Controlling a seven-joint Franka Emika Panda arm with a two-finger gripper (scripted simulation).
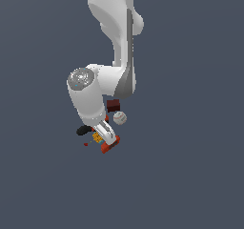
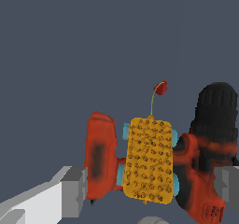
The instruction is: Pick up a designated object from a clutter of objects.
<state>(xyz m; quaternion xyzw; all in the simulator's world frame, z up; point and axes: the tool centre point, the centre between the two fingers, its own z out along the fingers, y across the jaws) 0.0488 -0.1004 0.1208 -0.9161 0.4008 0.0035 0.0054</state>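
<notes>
Grey floor; claw (image 2: pixel 151 188) straddles unlabelled gridded block (image 2: pixel 149 160).

The yellow-orange gridded block (image 2: pixel 149 160) with light-blue corners lies wedged against the red-and-black power drill (image 2: pixel 205 162).

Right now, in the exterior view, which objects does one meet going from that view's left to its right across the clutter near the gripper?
Black rounded end of the power drill → small yellow-orange gridded block → dark red cube → white baseball-like ball. The drill's red parts spread beneath the arm, so their place is unclear.
</notes>
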